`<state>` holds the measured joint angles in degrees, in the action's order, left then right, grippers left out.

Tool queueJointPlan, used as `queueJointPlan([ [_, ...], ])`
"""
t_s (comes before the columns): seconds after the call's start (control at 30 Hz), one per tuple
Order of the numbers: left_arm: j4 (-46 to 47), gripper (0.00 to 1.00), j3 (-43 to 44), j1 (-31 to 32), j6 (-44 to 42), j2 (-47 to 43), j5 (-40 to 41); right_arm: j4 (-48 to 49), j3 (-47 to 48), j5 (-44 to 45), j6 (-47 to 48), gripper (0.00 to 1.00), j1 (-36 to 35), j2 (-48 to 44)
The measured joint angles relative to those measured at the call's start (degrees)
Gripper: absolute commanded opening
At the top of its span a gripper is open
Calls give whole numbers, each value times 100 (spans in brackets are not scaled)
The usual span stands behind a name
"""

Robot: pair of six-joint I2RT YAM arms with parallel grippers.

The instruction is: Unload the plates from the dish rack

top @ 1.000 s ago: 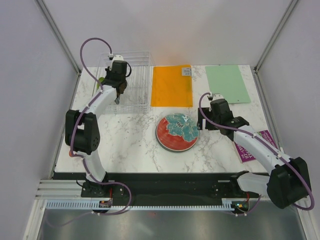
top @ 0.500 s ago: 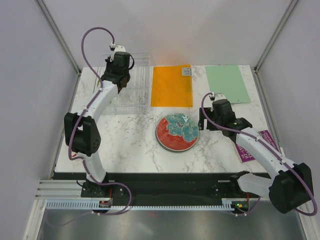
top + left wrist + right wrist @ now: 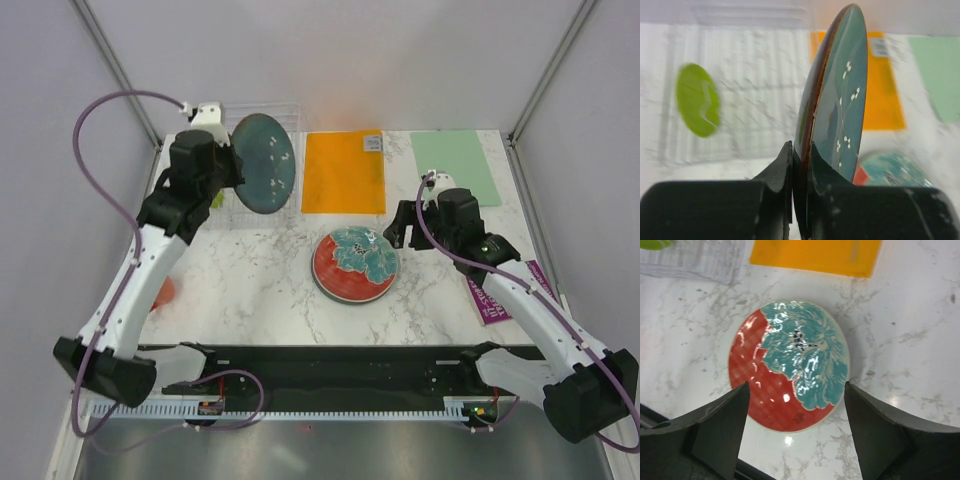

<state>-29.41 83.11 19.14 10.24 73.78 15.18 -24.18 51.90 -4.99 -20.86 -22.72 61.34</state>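
Left gripper (image 3: 800,165) clamped on teal plate (image 3: 262,162) rim, plate on edge above rack (image 3: 755,75).
Lime plate (image 3: 698,106) at rack's left end. Right gripper (image 3: 795,390) spread wide, hovering over red plate (image 3: 789,365), which lies flat on table (image 3: 900,355).

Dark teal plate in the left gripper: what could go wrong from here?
1. Left gripper pinches the dark teal plate by its rim alone, on edge over the dish rack: it could pivot or slip out.
2. The red floral plate lies under the open right gripper: a set-down there risks plates or arms clashing.
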Motion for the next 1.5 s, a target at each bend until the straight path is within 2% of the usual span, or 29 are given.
queueJointPlan([
  [0.13, 254, 2, -1244, 26, 1001, -1058, -1451, 675, -136, -688, -407, 84, 0, 13],
  [0.27, 570, 2, -2282, 48, 1755, -1425, -2385, 1438, -446, -1276, -876, 84, -22, 55],
  [0.5, 1427, 2, -3633, 85, 2771, -1611, -3141, 2448, -870, -1775, -1504, 85, -236, 190],
  [0.77, 2549, 2, -4046, 413, 3386, -1733, -3423, 3152, -1196, -2033, -1899, 82, -470, 535],
  [0.8, 2693, 2, -4076, 450, 3438, -1733, -3473, 3195, -1215, -2048, -1915, 76, -490, 573],
  [0.83, 2804, 2, -4107, 481, 3491, -1733, -3504, 3261, -1235, -2070, -1950, 58, -505, 605],
  [0.87, 2911, 2, -4138, 511, 3534, -1735, -3519, 3333, -1255, -2090, -1971, 49, -522, 629],
  [0.9, 2999, 2, -4168, 540, 3552, -1735, -3536, 3421, -1272, -2162, -2033, 29, -529, 647],
  [0.93, 3042, 2, -4210, 553, 3565, -1735, -3523, 3521, -1279, -2229, -2059, 0, -538, 651],
  [1.07, 3373, 2, -4459, 472, 3670, -1810, -3595, 3724, -1309, -2579, -2640, 0, -424, 640],
  [1.1, 3440, 5, -4494, 472, 3670, -1871, -3615, 3733, -1309, -2623, -2706, 0, -411, 610],
  [1.13, 3467, 23, -4524, 474, 3670, -1937, -3620, 3731, -1309, -2636, -2723, 0, -411, 568],
  [1.17, 3464, 35, -4546, 474, 3670, -1991, -3620, 3703, -1307, -2625, -2721, 0, -417, 520],
  [1.23, 3338, 56, -4559, 522, 3659, -2118, -3517, 3578, -1303, -2516, -2601, 0, -476, 363],
  [1.3, 3053, 70, -4559, 610, 3593, -2225, -3294, 3226, -1252, -2194, -2218, 0, -597, 149],
  [1.37, 2754, 77, -4544, 625, 3432, -2385, -2986, 2643, -1237, -1777, -1805, 0, -632, -59],
  [1.5, 2033, 80, -4503, 623, 2994, -2835, -2024, 1521, -1237, -942, -1305, 0, -485, -245],
])
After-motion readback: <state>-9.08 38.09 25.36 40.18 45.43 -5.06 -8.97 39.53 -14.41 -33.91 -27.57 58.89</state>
